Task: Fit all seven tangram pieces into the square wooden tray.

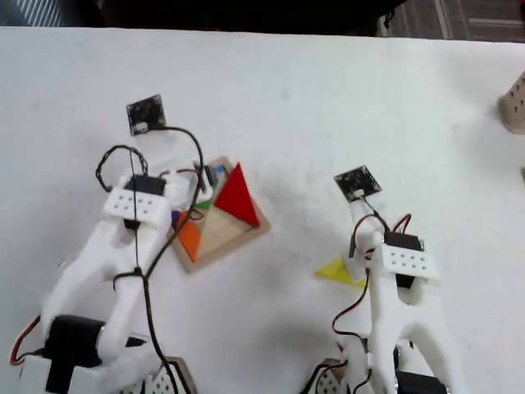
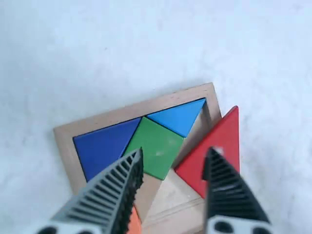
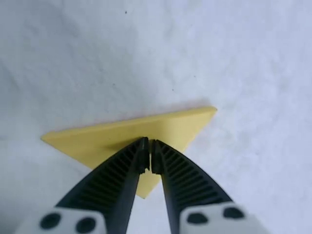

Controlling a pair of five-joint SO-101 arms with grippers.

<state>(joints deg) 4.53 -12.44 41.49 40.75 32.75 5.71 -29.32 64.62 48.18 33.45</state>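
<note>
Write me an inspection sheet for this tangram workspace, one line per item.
Surface: white table.
Job's things: the wooden tray holds a dark blue triangle, a green square, a light blue triangle and an orange piece. The red triangle lies across its rim, not seated. The yellow triangle lies on the table, apart from the tray.
Clutter: tan perforated object at the table's right edge.
Grippers: left claw open above the tray. Right claw shut, tips over the yellow triangle, contact unclear.
Cables: black cable loops by the left arm. Red and black wires on the right arm.
Surroundings: dark room beyond the table's far edge.
</note>
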